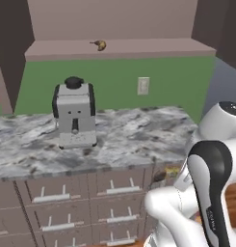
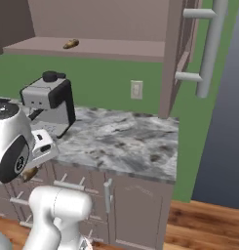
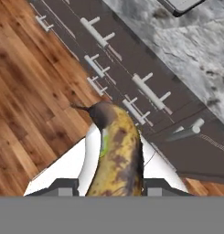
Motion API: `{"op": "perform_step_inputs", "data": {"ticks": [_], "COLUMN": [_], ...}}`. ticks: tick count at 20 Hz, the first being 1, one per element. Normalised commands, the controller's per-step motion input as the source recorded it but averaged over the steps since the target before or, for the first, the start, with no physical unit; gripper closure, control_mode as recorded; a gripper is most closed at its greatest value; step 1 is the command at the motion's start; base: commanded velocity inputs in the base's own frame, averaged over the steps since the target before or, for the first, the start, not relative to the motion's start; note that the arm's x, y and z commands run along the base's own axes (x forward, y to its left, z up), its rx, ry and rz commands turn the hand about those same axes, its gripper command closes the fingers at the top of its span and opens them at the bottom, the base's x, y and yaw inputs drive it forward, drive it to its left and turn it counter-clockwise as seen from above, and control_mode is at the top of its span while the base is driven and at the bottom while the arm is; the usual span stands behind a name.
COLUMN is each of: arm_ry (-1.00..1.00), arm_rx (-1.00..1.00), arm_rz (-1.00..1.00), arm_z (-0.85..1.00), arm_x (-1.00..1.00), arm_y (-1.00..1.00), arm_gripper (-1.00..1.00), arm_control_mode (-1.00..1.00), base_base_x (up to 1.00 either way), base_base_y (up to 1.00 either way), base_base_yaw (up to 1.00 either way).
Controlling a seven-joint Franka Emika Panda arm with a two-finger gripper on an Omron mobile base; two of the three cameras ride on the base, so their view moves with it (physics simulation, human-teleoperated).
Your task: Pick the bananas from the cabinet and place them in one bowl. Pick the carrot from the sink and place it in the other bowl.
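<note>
Banana [image 3: 117,155], blotchy and curved, sits clamped in my end effector [image 3: 114,186]; another banana [image 1: 100,45] lies on the cabinet [image 1: 138,48] shelf.

A banana [image 1: 100,45] lies on the cabinet [image 1: 119,48] shelf at the upper middle of the left base view, above the counter [image 1: 119,132]. The coffee machine [image 1: 74,115] stands on the counter, left of centre, with the wall socket [image 1: 143,86] behind it to the right. Drawers [image 1: 66,193] sit below the counter. In the hand view, another banana [image 3: 117,155] sits between the gripper [image 3: 109,186] tips at the bottom centre, over the floor [image 3: 26,105].
</note>
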Motion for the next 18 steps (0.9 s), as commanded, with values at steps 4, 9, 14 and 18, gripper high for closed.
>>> {"op": "perform_step_inputs", "data": {"ticks": [4, 9, 14, 18], "arm_ry": [0.0, 0.0, 0.0, 0.0], "arm_rx": [0.0, 0.0, 0.0, 0.0], "arm_rz": [0.0, 0.0, 0.0, 0.0], "arm_z": [0.0, 0.0, 0.0, 0.0], "arm_x": [0.0, 0.0, 0.0, 0.0], "arm_y": [0.0, 0.0, 0.0, 0.0], "arm_gripper": [1.0, 1.0, 1.0, 1.0], "arm_control_mode": [1.0, 1.0, 1.0, 1.0], "base_base_x": [-0.18, -0.07, -0.06, -0.06], "base_base_y": [0.0, 0.0, 0.0, 0.0], "base_base_yaw": [0.47, 0.5, 0.5, 0.5]}}
